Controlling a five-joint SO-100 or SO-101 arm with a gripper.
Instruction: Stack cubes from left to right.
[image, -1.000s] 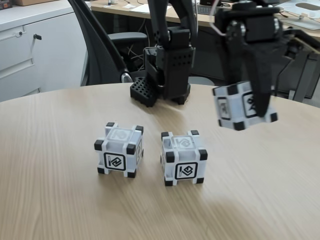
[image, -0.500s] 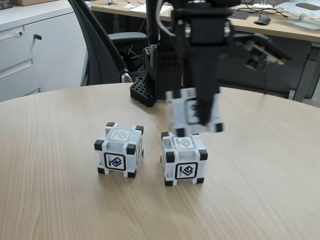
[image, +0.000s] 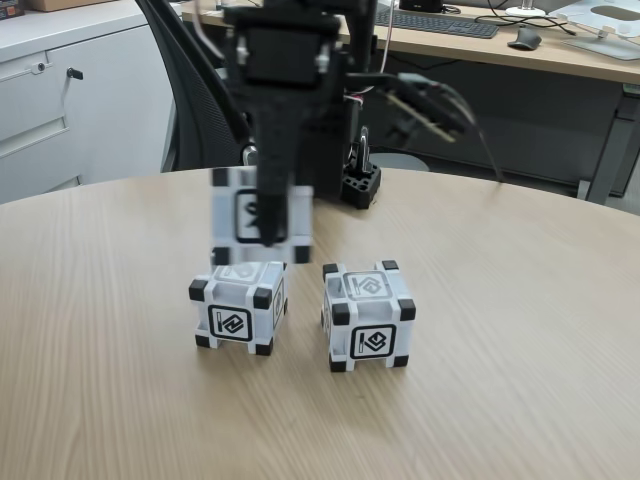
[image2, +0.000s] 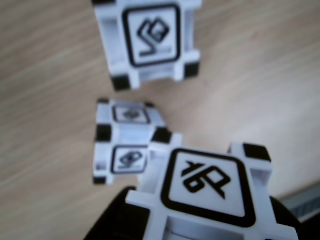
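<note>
My black gripper is shut on one white cube with black corners and holds it in the air. The held cube hangs just above the left cube on the wooden table, slightly blurred; I cannot tell whether the two touch. The other cube stands a little to the right of that one, apart from both. In the wrist view the held cube sits at the bottom right, a black finger is beside it, one resting cube lies close below, and another cube is at the top.
The arm's black base stands at the back of the round wooden table. Behind the table's far edge are a black mesh chair, a white cabinet and a desk with a keyboard.
The gripper has swung leftward with the cube in it, from the right side, past the right-hand cube, to above the left cube. The two resting cubes have not moved.
</note>
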